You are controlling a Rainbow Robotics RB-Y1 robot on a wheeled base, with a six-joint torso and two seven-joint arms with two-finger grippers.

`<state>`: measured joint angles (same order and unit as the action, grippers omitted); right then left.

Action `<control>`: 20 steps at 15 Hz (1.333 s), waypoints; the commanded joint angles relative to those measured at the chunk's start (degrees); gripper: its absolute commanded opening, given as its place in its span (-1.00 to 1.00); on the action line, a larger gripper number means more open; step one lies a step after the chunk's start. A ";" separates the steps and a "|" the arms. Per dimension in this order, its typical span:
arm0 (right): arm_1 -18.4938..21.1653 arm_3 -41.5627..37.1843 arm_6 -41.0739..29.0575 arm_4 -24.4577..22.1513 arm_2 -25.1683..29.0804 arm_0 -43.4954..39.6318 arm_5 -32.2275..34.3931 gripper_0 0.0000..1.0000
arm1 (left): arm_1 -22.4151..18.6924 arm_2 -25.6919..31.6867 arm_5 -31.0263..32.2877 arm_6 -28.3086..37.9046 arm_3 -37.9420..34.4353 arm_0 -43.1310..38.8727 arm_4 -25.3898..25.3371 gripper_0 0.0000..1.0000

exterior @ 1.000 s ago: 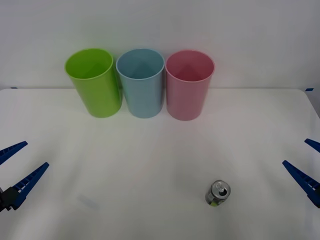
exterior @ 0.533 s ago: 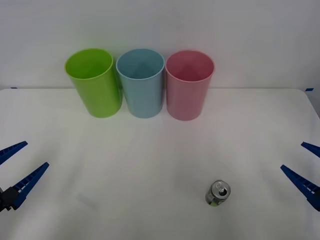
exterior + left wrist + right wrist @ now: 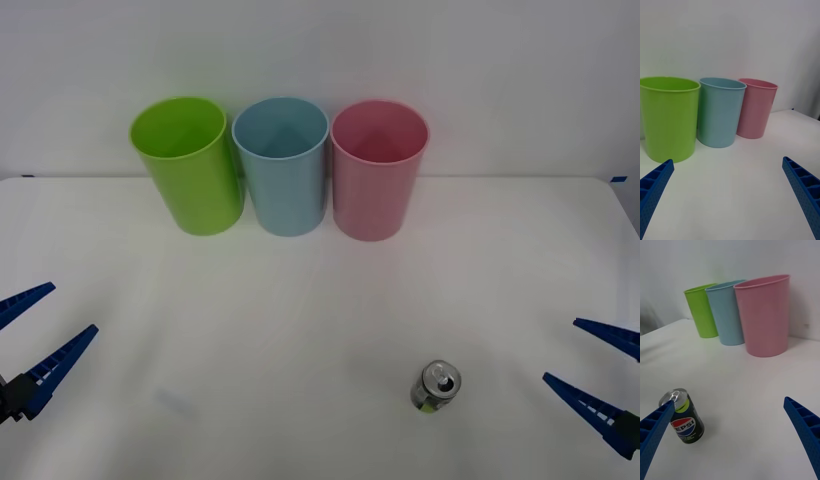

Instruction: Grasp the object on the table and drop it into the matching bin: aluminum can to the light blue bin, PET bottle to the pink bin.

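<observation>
Across the white table [image 3: 320, 300], three tall cups stand in a row along the far edge: a lime green bin [image 3: 187, 165] on the robot's left, the light blue bin [image 3: 283, 165] in the middle, and the pink bin [image 3: 378, 168] on the right, each just beside its neighbour. At the table's left edge the left gripper [image 3: 28, 340] hangs with its blue fingers spread wide. Low at the right edge, the right gripper [image 3: 605, 375] is likewise wide open and holds nothing. Upright on the near table, right of centre and well apart from the bins, stands the aluminum can [image 3: 436, 386], near the right gripper and untouched.
</observation>
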<state>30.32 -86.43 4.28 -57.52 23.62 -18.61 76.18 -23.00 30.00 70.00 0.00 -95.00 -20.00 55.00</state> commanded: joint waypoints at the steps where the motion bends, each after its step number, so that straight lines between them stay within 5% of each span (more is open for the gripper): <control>1: 0.00 4.25 6.00 -0.92 -0.68 2.17 3.00 1.00 | 0.00 0.00 0.00 0.00 0.00 0.00 0.00 1.00; 7: 0.09 10.49 16.64 -3.03 -5.51 5.07 5.03 1.00 | 0.00 0.00 0.00 0.00 0.00 0.00 0.00 1.00; 20: -0.09 19.02 20.85 -3.03 -19.84 12.01 -0.95 1.00 | 0.00 0.00 0.00 0.00 0.00 0.00 0.00 1.00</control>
<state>30.26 -67.41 24.93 -60.77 4.47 -6.80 75.92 -23.00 30.00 70.00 0.00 -95.00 -20.00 55.00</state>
